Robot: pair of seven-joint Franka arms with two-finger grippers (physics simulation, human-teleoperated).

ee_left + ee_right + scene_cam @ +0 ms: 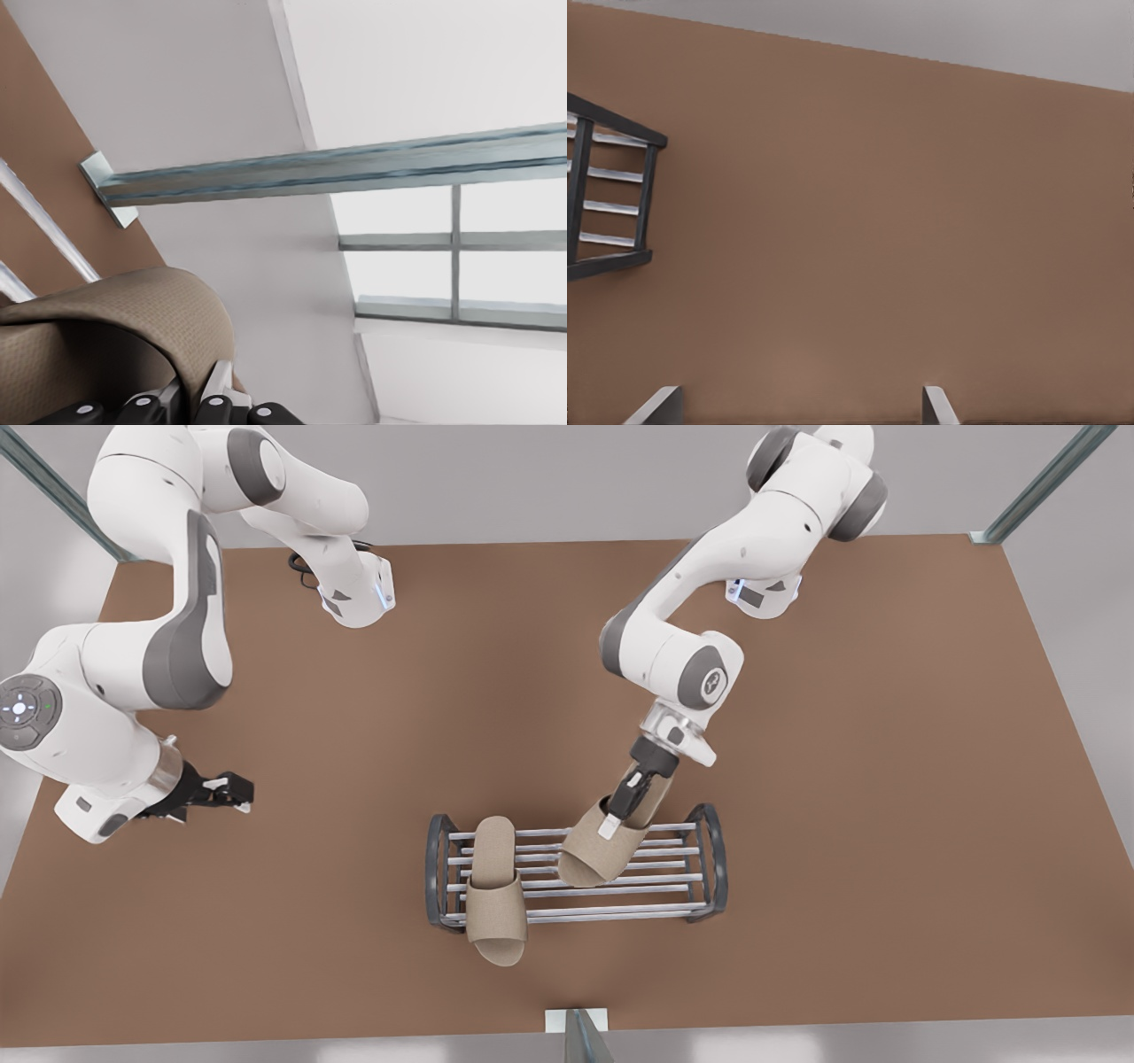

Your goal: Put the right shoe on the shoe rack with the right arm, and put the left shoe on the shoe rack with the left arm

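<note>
Front view: grey, silver-barred shoe rack (700,868)

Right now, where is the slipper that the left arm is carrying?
In the front view, the slipper is tilted, toe down, over the shoe rack toward that view's right, in the left gripper, beside the second slipper already lying across the bars.

A brown table (842,779) carries a low shoe rack (704,859), which stands near its front edge at the middle. One beige slipper (494,890) lies across the rack's left end, its toe overhanging the near bars.
</note>
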